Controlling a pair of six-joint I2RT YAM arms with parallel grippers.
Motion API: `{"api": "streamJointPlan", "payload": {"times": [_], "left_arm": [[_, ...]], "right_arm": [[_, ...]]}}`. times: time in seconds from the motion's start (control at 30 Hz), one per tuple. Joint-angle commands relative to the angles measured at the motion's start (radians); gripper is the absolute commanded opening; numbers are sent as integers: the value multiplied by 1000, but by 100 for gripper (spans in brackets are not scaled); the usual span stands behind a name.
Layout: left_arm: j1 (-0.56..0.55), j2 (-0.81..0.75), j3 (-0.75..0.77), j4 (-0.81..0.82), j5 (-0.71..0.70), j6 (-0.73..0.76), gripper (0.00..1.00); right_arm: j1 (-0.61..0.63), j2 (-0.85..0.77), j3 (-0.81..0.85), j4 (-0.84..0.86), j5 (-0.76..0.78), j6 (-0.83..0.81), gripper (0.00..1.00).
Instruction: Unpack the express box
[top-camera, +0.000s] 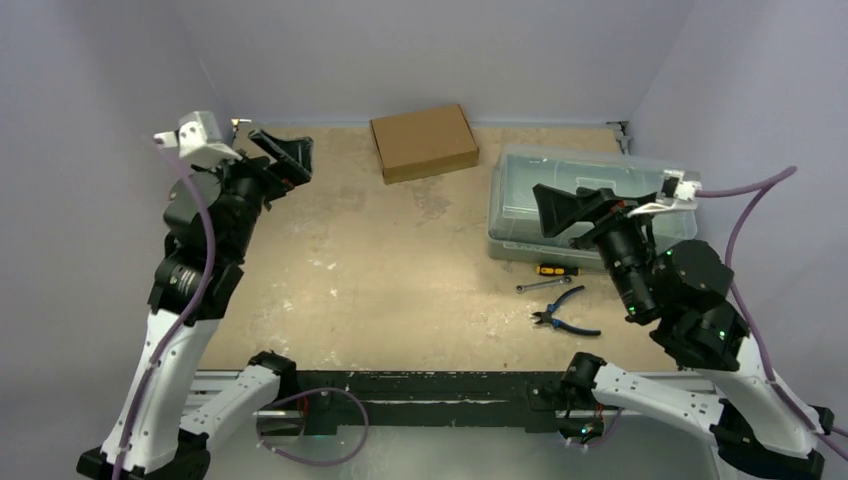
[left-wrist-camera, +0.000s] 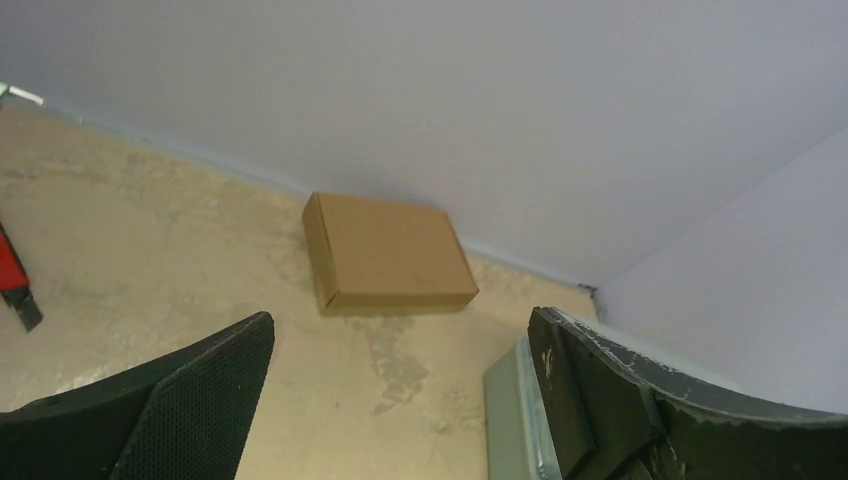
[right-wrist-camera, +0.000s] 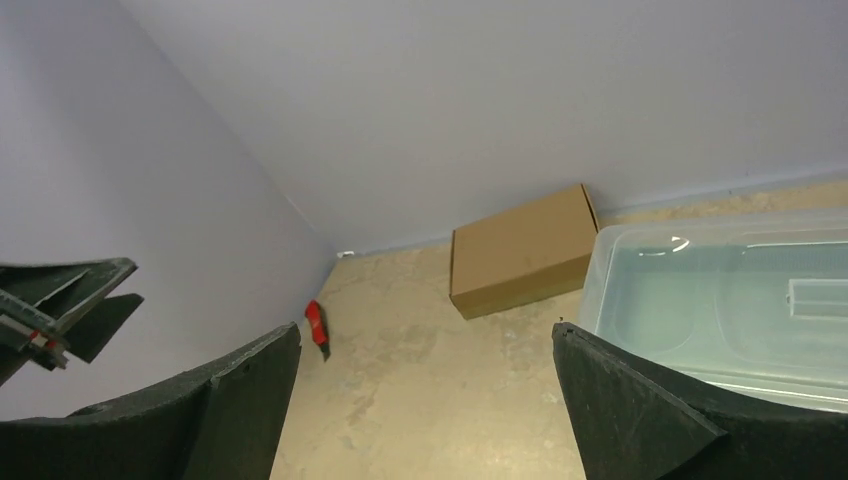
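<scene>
The express box is a flat brown cardboard mailer lying closed at the back middle of the table, near the rear wall. It also shows in the left wrist view and the right wrist view. My left gripper is raised at the back left, open and empty, pointing toward the box from well short of it. Its jaws stand wide apart in the left wrist view. My right gripper is open and empty, held above the front of the bin to the box's right. Its jaws also stand wide apart in the right wrist view.
A clear plastic lidded bin stands right of the box. In front of it lie a yellow-and-black screwdriver, a small wrench and blue-handled pliers. A red utility knife lies near the left wall. Walls enclose three sides.
</scene>
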Motion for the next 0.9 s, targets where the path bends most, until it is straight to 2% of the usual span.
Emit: {"api": "streamJointPlan", "payload": {"times": [0.0, 0.13, 0.3, 0.43, 0.5, 0.57, 0.63, 0.7, 0.87], "left_arm": [[6, 62, -6, -53, 10, -30, 99], [6, 120, -44, -41, 27, -26, 99], [8, 272, -32, -47, 76, -17, 99], [30, 408, -26, -30, 93, -69, 99], [91, 452, -70, 58, 179, -117, 99], [190, 500, -148, 206, 327, -203, 99], [230, 579, -190, 341, 424, -256, 99], [231, 685, -160, 419, 467, -245, 99], [233, 977, 26, 459, 570, -269, 99]], "right_arm": [[4, 69, 4, 2, 34, -13, 99], [4, 126, 8, -17, 31, -9, 99], [4, 189, -5, -47, 44, 9, 99], [4, 218, -24, -46, 38, 9, 99], [4, 231, -28, -45, 23, 5, 99], [4, 244, -27, -49, 0, 3, 99], [4, 251, -30, -47, -28, 0, 99], [4, 255, -35, -38, -49, -4, 99], [4, 264, -42, -24, -57, -4, 99]]}}
